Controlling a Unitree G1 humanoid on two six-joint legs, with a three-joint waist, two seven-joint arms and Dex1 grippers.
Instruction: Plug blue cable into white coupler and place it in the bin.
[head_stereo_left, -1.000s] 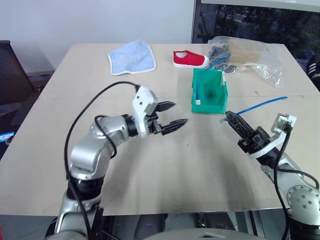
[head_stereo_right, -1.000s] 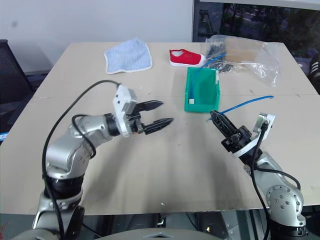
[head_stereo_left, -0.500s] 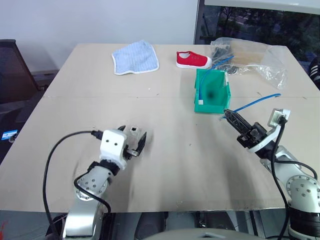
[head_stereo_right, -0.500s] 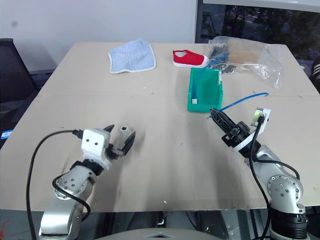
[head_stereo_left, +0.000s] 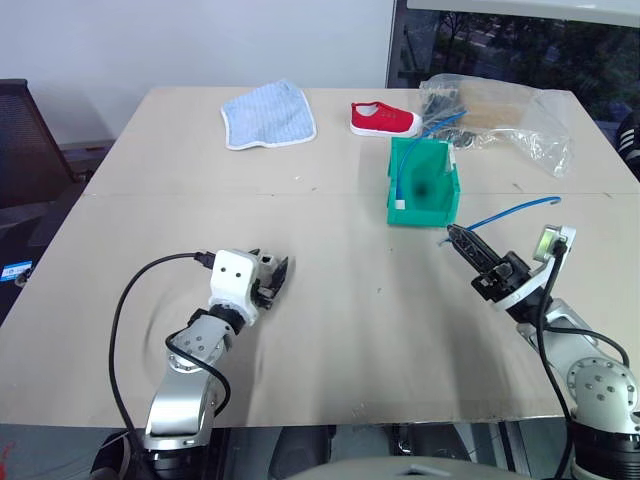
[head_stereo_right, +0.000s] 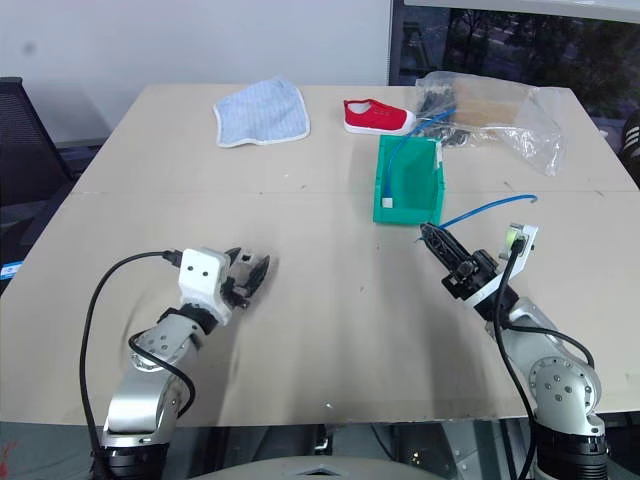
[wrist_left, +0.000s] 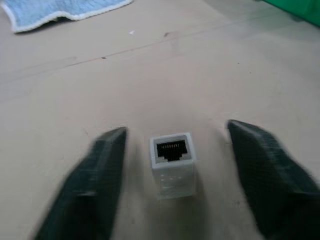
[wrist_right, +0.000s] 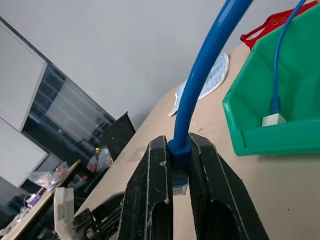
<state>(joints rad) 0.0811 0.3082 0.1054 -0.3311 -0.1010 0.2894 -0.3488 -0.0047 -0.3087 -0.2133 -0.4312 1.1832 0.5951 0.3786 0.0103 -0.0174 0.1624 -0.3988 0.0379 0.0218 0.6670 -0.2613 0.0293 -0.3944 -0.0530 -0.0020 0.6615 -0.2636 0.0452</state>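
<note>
White coupler (wrist_left: 172, 163) sits between wide-apart left end effector (wrist_left: 175, 185) fingers, ungrasped; right end effector (wrist_right: 175, 200) pinches blue cable (wrist_right: 205, 75) plug; next: clamp coupler.

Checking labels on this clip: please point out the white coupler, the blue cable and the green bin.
white coupler (wrist_left: 172, 160), left wrist view, on its front face just below the socket.
blue cable (wrist_right: 207, 75), right wrist view, on the cable above the plug.
green bin (head_stereo_left: 438, 215), left eye view, on its front lip.
</note>
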